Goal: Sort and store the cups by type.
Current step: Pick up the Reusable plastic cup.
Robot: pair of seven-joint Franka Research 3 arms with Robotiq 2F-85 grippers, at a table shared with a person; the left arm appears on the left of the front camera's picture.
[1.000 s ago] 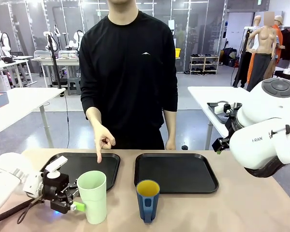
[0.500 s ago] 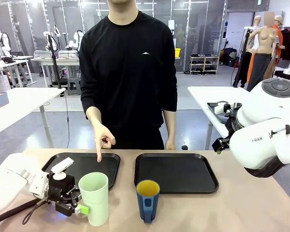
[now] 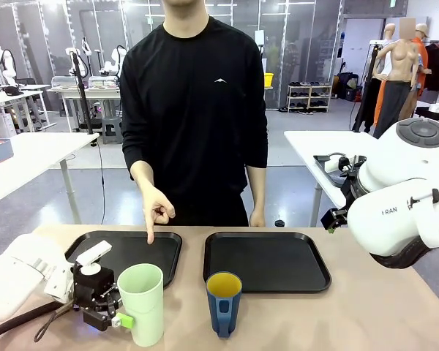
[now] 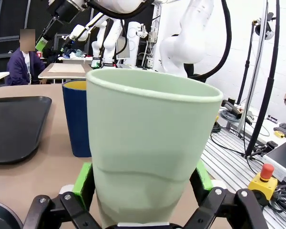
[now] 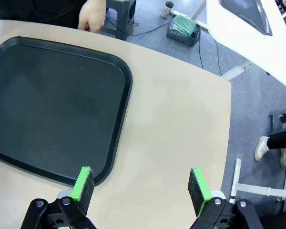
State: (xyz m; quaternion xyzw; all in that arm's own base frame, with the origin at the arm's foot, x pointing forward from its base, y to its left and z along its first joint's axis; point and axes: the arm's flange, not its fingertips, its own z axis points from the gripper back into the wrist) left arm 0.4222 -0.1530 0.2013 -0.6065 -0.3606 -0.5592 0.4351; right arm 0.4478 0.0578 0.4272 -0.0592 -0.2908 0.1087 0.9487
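Clenched on the tumbler (image 4: 148, 148) low down, the left gripper (image 3: 115, 313) held it just before the left tray (image 3: 164, 252), where a finger (image 3: 150, 235) pointed; the right gripper (image 5: 142, 187) hung released.

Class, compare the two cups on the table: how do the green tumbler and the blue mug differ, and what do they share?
The mint-green tumbler is taller than the dark blue mug. The tumbler is pale green inside and out; the mug is yellow inside. The left gripper brackets the tumbler, while the mug stands free. Both stand upright on the table, outside the trays.
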